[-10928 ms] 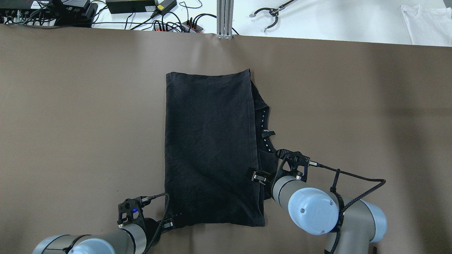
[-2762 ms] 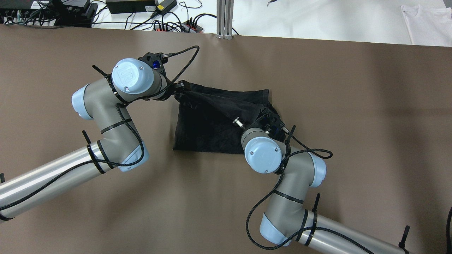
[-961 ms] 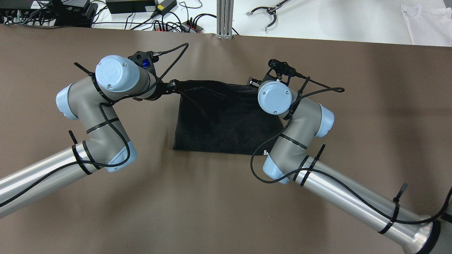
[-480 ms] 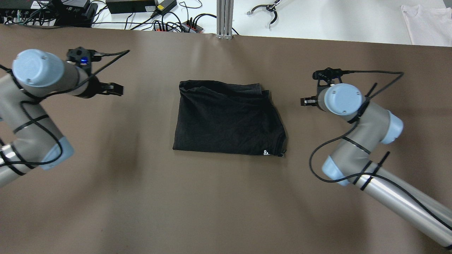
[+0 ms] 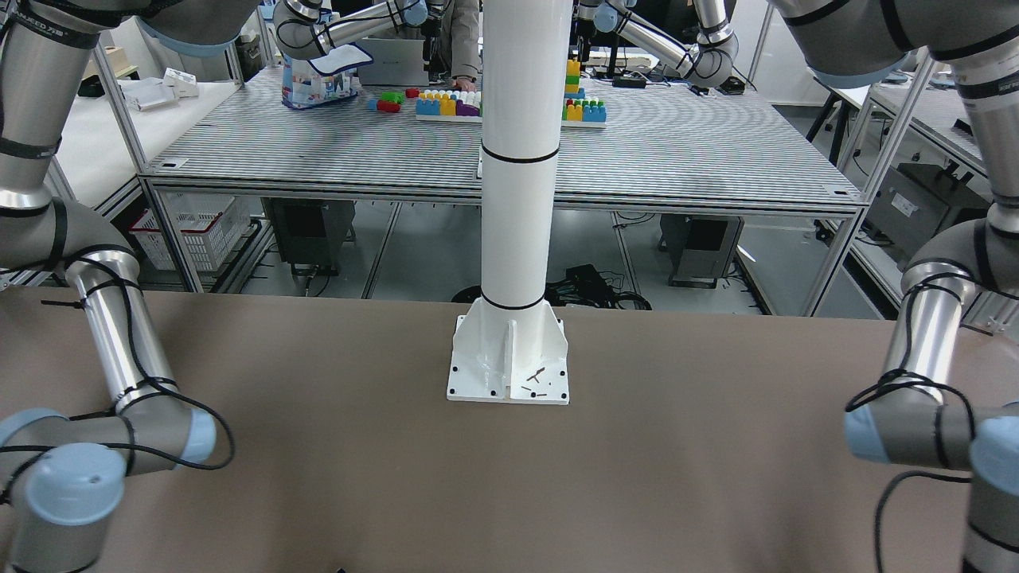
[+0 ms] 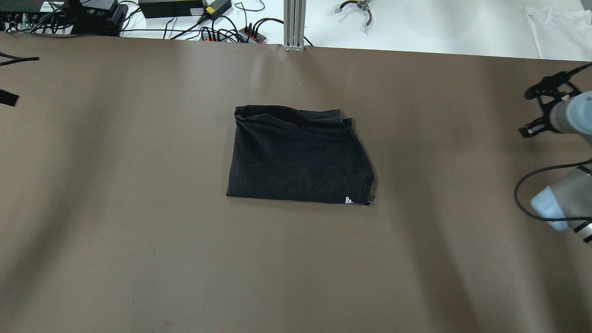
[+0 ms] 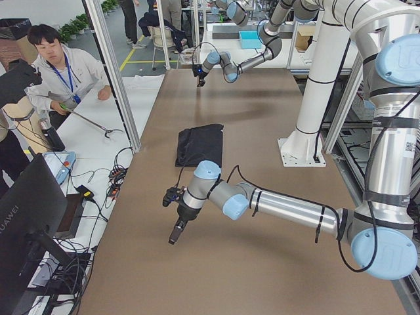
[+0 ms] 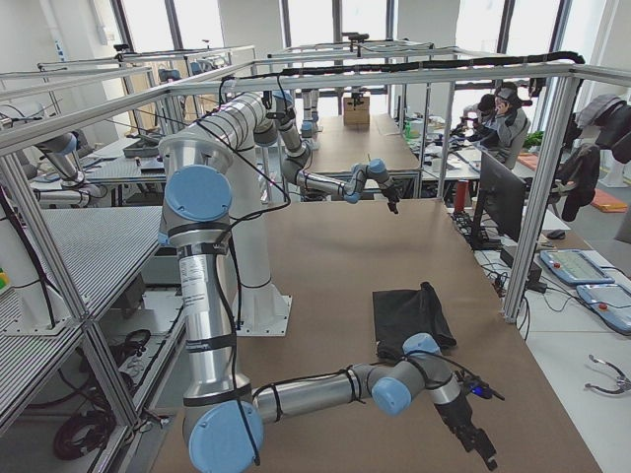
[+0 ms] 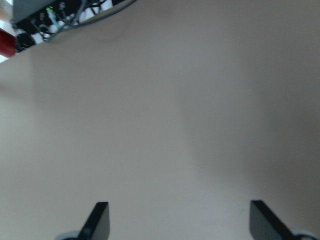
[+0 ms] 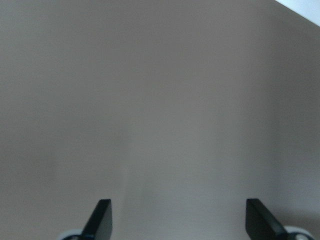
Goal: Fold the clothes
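The black clothes (image 6: 298,155) lie folded in a rough rectangle at the middle of the brown table, with a small white logo at the near right corner. They also show in the side views (image 7: 201,144) (image 8: 409,313). My left gripper (image 9: 180,225) is open and empty over bare table, far to the left of the cloth; only a fingertip (image 6: 8,98) shows at the overhead view's left edge. My right gripper (image 10: 177,222) is open and empty over bare table, far to the right, at the overhead view's right edge (image 6: 527,131).
A white pole on a base plate (image 5: 509,374) stands at the robot's side of the table. Cables and power bricks (image 6: 185,9), an aluminium post (image 6: 294,23), a grabber tool (image 6: 358,7) and a white garment (image 6: 559,32) lie beyond the far edge. An operator (image 7: 62,65) stands there.
Both grippers brought the cloth's near edge to the far edge, let go, and swung apart to the table's sides. The cloth now lies still, folded in half.
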`<state>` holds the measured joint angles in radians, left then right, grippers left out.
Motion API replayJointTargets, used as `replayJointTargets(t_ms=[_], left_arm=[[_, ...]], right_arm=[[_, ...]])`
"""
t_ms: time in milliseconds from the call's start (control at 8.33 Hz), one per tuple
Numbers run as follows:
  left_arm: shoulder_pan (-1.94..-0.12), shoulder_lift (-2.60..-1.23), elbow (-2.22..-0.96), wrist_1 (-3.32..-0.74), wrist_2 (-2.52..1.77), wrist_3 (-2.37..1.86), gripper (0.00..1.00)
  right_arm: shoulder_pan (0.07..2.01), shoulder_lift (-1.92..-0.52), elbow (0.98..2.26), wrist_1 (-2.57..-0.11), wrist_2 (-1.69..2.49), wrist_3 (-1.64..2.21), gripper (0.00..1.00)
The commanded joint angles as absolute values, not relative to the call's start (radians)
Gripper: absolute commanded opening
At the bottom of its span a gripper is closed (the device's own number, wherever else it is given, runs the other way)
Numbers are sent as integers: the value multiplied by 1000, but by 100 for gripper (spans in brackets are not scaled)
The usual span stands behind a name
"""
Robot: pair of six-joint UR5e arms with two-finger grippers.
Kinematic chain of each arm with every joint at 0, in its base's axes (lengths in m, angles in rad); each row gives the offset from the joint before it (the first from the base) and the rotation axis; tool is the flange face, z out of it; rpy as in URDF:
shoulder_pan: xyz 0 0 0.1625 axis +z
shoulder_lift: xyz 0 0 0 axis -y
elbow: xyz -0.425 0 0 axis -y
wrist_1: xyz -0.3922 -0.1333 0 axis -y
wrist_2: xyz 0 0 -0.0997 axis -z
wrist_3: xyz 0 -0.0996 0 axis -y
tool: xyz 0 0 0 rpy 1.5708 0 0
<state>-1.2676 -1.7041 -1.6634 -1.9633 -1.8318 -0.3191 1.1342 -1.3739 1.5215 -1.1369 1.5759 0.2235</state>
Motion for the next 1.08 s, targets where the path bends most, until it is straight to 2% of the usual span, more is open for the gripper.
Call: replayJointTargets(t_ms=[0,360,600,721,961], left_arm=[[-1489,-1632,-1655,-1936,-1821,-36,100],[-1516,-1543,-1637,-1970,-1713,-20,100],[-1511,-1577,-1666,-1979,-1732,-62,100],[-1511,-1574,-1655,-1994,-1733,-54,100],[-1502,-1574,-1635,-2025,-1741,-38,100]], right_arm=[[1375,-1478,1528,-1129,1611,-107,94],[1466,-1621,1569,-1007,1585,-213,94],[1482,-1629,1638,-1006,1614,-143,94],[1480,-1631,1635,-1006,1665,-4,94],[1480,-1637,1637,-1002,1704,35,94]])
